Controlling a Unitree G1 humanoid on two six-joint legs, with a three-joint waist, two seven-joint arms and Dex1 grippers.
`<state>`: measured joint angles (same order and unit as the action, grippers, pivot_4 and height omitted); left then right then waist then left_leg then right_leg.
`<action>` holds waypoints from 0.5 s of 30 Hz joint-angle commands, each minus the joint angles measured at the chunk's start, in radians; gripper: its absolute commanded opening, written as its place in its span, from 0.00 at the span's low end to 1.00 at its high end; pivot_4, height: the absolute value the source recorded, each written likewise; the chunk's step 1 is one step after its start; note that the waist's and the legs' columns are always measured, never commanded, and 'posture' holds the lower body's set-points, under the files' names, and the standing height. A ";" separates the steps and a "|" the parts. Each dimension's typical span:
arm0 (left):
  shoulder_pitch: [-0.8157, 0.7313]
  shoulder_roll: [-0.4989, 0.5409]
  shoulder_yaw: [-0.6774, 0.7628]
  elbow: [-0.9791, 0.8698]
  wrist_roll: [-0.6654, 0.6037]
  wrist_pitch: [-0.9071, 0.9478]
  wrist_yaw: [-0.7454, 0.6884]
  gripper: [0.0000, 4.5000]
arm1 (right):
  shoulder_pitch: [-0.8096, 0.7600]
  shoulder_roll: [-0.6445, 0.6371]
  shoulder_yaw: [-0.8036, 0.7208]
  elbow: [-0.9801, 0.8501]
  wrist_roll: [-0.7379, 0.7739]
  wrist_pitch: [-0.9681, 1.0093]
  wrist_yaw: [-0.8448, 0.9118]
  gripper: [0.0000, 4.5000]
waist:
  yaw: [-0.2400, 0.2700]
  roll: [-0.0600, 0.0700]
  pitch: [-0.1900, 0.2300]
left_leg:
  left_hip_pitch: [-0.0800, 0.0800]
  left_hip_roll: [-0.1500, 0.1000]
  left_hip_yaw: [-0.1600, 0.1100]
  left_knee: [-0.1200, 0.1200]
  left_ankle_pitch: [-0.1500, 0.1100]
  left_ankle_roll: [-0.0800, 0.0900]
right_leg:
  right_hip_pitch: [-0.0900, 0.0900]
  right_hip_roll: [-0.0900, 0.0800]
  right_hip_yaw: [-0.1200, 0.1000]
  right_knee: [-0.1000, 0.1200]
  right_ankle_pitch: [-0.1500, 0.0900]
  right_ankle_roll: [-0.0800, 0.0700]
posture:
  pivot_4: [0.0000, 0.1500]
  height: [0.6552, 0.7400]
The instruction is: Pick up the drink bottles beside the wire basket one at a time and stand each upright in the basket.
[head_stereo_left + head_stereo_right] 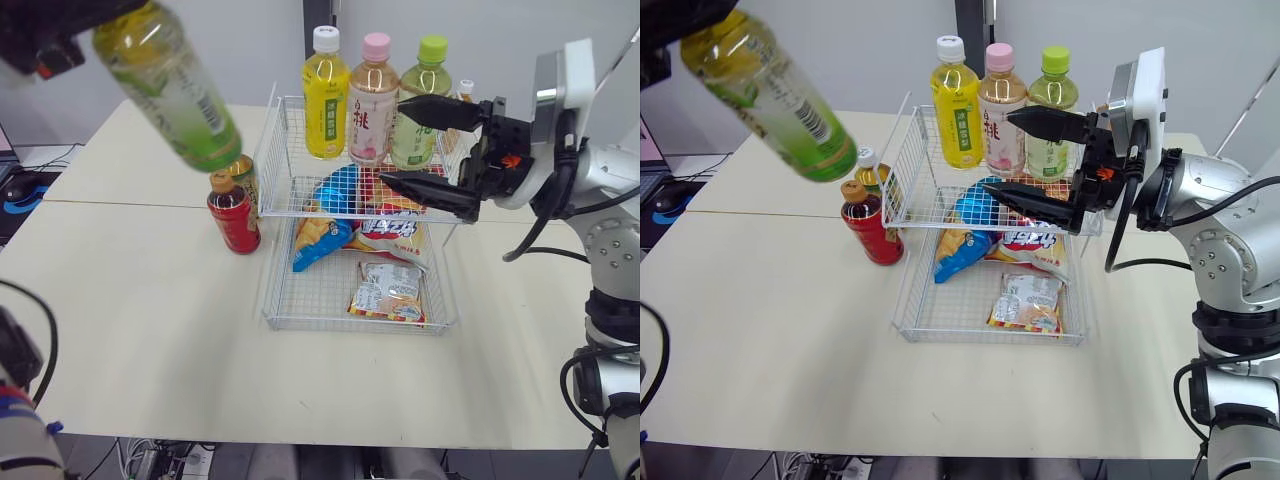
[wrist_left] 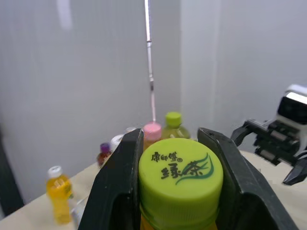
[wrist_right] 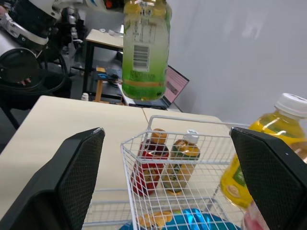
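My left gripper (image 2: 172,136) is shut on the neck of a green tea bottle (image 1: 170,85), held tilted high above the table's left side. A red drink bottle (image 1: 233,212) and a second bottle (image 1: 243,172) behind it stand on the table, just left of the wire basket (image 1: 300,315). The basket's upper tier holds a yellow bottle (image 1: 326,95), a pink bottle (image 1: 371,100) and a green bottle (image 1: 421,105), all upright. My right gripper (image 1: 392,140) hangs open over the right of the upper tier, holding nothing.
Snack packets (image 1: 390,290) lie in the basket's lower tier, and a blue packet (image 1: 335,195) sits under the upper shelf. A small bottle (image 1: 465,90) stands behind the basket at the right. The beige table (image 1: 150,320) spreads wide at front and left.
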<state>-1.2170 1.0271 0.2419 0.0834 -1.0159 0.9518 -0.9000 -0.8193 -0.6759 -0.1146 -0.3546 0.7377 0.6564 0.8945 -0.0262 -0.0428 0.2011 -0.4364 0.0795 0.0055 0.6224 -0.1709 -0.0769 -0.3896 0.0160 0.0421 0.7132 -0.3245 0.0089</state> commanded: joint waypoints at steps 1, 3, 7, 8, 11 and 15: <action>-0.097 -0.090 -0.069 0.034 0.061 -0.071 -0.071 0.31 | 0.032 -0.045 -0.076 -0.081 0.032 0.023 -0.043 1.00 | 0.001 0.000 0.000 | 0.000 0.000 0.000 0.000 0.000 0.000 | 0.000 0.000 0.000 0.000 0.000 0.000 | 1.00 1.00; -0.136 -0.170 -0.099 0.063 0.085 -0.091 -0.088 0.31 | 0.060 -0.069 -0.109 -0.116 0.054 0.045 -0.069 1.00 | 0.002 0.000 0.000 | 0.000 0.000 -0.001 0.001 0.000 0.000 | 0.000 0.000 -0.001 0.000 0.000 0.000 | 1.00 1.00; -0.166 -0.318 -0.177 0.096 0.189 -0.191 -0.127 0.31 | 0.119 -0.131 -0.188 -0.169 0.076 0.073 -0.118 1.00 | -0.001 0.001 0.000 | -0.001 0.000 0.000 0.001 0.000 0.000 | 0.000 0.000 0.001 0.000 0.000 -0.001 | 1.00 1.00; -0.169 -0.348 -0.192 0.108 0.217 -0.219 -0.136 0.31 | 0.128 -0.144 -0.201 -0.178 0.082 0.079 -0.129 1.00 | -0.002 0.001 0.000 | -0.001 0.000 0.000 0.001 0.000 0.000 | 0.000 0.000 0.001 0.000 0.001 -0.001 | 1.00 1.00; -0.175 -0.448 -0.234 0.157 0.298 -0.297 -0.132 0.31 | 0.169 -0.176 -0.243 -0.212 0.103 0.098 -0.167 1.00 | -0.006 0.001 0.001 | 0.000 0.000 0.001 0.001 0.000 0.000 | 0.000 0.000 0.002 0.000 0.001 -0.001 | 1.00 1.00; -0.139 -0.567 -0.302 0.195 0.406 -0.412 -0.145 0.31 | 0.205 -0.197 -0.273 -0.254 0.131 0.120 -0.223 1.00 | -0.008 0.002 0.001 | 0.000 0.000 0.002 0.001 0.000 0.000 | 0.000 0.001 0.003 0.000 0.001 -0.001 | 1.00 1.00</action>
<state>-1.3407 0.4812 -0.0575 0.2923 -0.6344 0.6037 -1.0376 -0.6074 -0.8576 -0.3475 -0.5715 0.8493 0.7757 0.6986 -0.0338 -0.0410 0.2019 -0.4367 0.0788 0.0071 0.6232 -0.1709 -0.0768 -0.3898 0.0164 0.0448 0.7133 -0.3238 0.0078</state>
